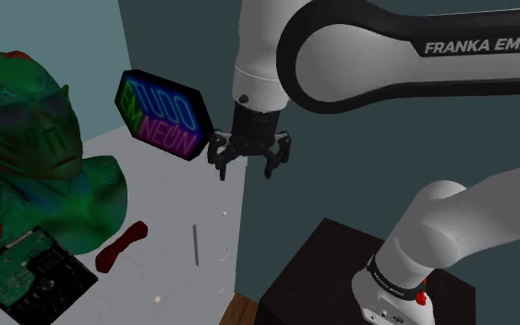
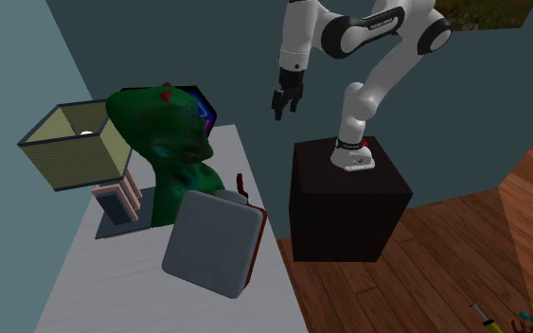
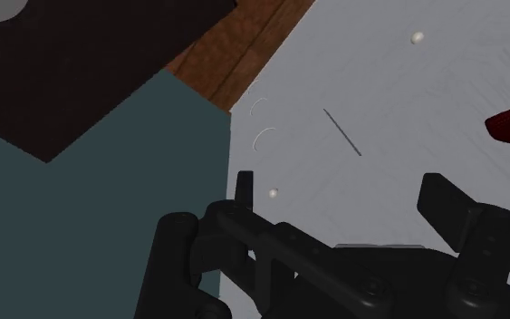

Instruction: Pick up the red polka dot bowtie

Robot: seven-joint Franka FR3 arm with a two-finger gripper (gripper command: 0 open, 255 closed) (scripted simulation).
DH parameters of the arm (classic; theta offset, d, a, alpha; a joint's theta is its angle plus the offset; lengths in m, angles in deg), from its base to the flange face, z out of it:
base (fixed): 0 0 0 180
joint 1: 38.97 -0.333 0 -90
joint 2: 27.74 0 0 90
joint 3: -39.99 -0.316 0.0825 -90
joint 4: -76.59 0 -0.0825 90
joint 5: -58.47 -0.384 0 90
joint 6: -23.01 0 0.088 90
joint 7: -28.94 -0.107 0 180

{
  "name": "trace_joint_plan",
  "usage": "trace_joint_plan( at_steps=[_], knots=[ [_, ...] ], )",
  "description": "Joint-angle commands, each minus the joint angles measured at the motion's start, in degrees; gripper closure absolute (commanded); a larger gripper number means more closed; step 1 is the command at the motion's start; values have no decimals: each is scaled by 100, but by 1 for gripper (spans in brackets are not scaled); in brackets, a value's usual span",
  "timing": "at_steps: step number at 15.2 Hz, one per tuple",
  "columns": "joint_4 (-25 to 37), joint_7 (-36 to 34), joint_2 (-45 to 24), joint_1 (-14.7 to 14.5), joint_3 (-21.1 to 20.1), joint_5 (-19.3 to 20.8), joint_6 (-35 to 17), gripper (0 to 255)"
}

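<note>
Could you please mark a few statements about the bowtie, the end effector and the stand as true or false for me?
1. The end effector is open and holds nothing. True.
2. The bowtie is held in the end effector. False: it lies on the table, well apart from the end effector.
3. The bowtie lies close beside the green bust. True.
4. The arm's stand is white. False: it is black.
</note>
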Motion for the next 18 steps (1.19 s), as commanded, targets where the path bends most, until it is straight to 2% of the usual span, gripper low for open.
trace_joint_plan(
  at_steps=[1,4,7,9,11,12,14,16,18],
  knots=[
    [227,-623,-382,190,-421,13,-173,0],
    [607,-1550,-1012,527,-1075,177,-412,0],
    [1063,-2596,-1807,946,-1815,592,-636,0],
    [1412,-3425,-2500,1253,-2373,1105,-758,0],
    [1807,-4447,-3436,1429,-2886,1946,-806,0],
    [2031,-5004,-3979,1353,-3009,2464,-771,0],
    [2520,-5915,-4898,828,-2822,3288,-621,0],
    [3046,-6543,-5567,220,-2450,3787,-456,0],
    [3608,-7013,-6122,-333,-2080,4113,-294,0]
  ],
)
